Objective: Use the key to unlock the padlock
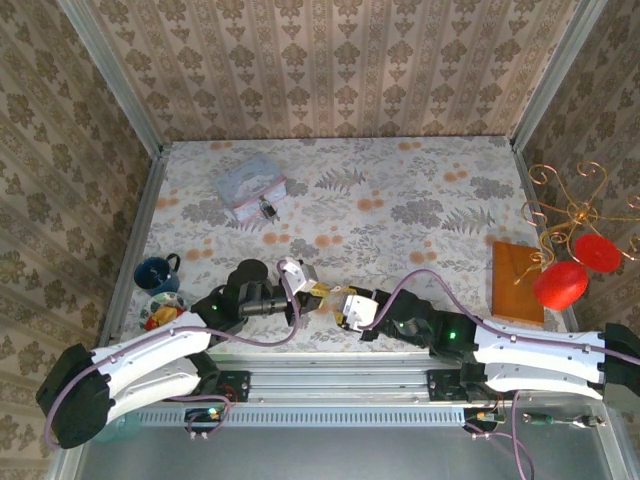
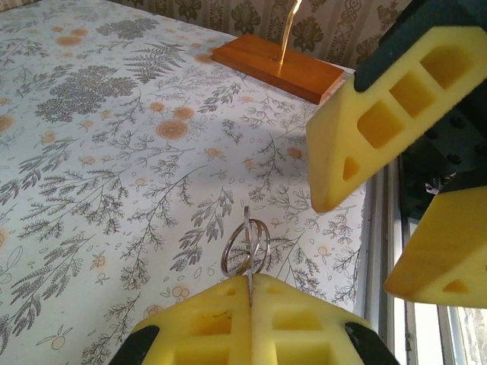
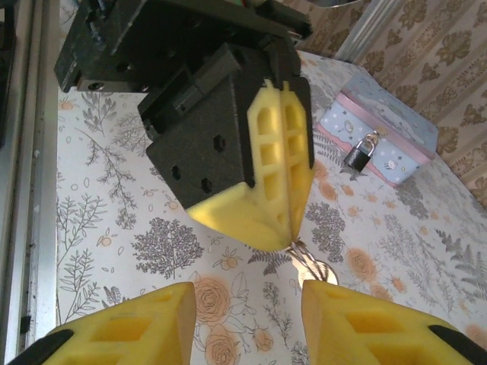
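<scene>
The left gripper [image 2: 251, 295] is pressing its two yellow fingers fully together. Between them it is pinching the key [image 2: 247, 228], which is showing in the left wrist view as a thin metal strip seen from its edge. A wire ring [image 2: 226, 257] is hanging on the key, just outside the fingertips and above the flowered surface [image 2: 114, 152].

The right gripper [image 3: 247, 304] is facing the left one from close by. It is standing partly open, with a clear gap between its two yellow fingers [image 2: 365, 122], and it is holding nothing. In the right wrist view the closed tips of the left gripper [image 3: 289, 237] are pointing down toward this gap, and the ring with the key [image 3: 310, 268] is hanging just beyond it. The left wrist view is showing the right fingers near the ring but apart from it.

From above, both grippers are meeting near the front edge of the surface [image 1: 420, 190], the left gripper [image 1: 312, 290] just beside the right gripper [image 1: 340, 303].

The padlock [image 3: 358, 152] is hanging on the front of a pale blue tin box [image 3: 396, 125]. This box [image 1: 245, 182] is lying toward the back of the surface, left of centre, well apart from both grippers, with the padlock [image 1: 267, 208] on the side facing them.
</scene>
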Controlling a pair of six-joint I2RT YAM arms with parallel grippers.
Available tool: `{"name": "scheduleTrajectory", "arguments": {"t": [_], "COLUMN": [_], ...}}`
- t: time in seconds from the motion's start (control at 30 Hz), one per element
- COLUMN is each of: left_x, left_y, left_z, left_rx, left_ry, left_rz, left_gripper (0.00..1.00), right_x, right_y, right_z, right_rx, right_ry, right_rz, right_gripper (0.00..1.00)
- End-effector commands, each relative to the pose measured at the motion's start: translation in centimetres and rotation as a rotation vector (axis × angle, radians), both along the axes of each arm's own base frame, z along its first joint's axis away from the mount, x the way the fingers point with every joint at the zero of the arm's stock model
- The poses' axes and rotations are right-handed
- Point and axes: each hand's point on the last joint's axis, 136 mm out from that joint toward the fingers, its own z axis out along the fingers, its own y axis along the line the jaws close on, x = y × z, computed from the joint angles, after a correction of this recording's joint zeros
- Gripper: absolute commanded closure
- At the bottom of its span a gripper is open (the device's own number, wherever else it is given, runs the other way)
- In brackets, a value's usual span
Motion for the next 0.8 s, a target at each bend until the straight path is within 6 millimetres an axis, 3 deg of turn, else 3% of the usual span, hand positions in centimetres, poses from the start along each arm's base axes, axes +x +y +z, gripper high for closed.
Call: {"name": "scheduleTrajectory", "arguments": {"t": [0.0, 0.37, 0.77], "left_x": [-0.2, -0.3, -0.8], "left_y": [-0.4, -0.8, -1.1], "left_z": [1.1, 0.3, 0.0], "left_rx": [-0.013, 0.028, 0.034], "left_ry": [-0.024, -0.004, 0.008], "left_rz": [-0.035, -0.05, -0.076], "left_gripper": [1.0, 1.0, 1.0], "right_x": [0.2, 1.3, 1.5], "right_y": [0.8, 0.5, 0.9], "right_z": [1.7, 2.6, 0.7], "right_rx": [-0.004, -0.029, -0.11], "right_ry": [-0.08, -0.164, -0.145], "right_rz": [0.026, -0.02, -0.009], "right_gripper": [0.61, 0.66, 0.71]}}
